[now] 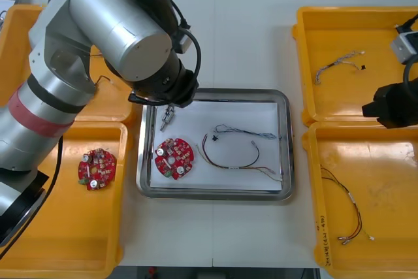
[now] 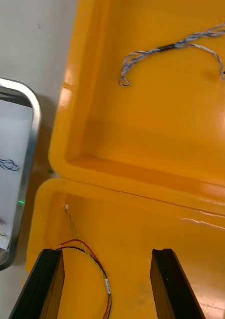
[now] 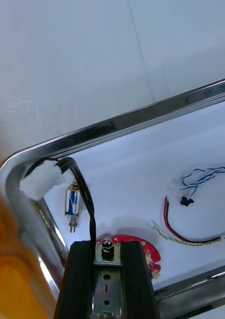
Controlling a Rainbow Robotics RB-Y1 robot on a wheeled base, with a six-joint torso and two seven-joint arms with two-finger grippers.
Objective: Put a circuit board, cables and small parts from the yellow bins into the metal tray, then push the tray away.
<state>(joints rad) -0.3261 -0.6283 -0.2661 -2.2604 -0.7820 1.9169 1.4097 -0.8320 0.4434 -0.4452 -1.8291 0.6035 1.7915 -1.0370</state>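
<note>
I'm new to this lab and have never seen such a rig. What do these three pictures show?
It is a two-armed robot at a table. The front view looks down from above the arms. The other two pictures come from a camera on each wrist, with that arm's black fingers rising from the bottom edge. Yellow bins stand at each side, with a metal tray between them. In the tray lie a red circuit board, two cables and a small metal part. Another board lies in a left bin, and more cables lie in the right bins. The left pincer, over the tray's far left corner, is shut on a black cable with a white plug. The right pincer hangs open over the right bins.
</note>
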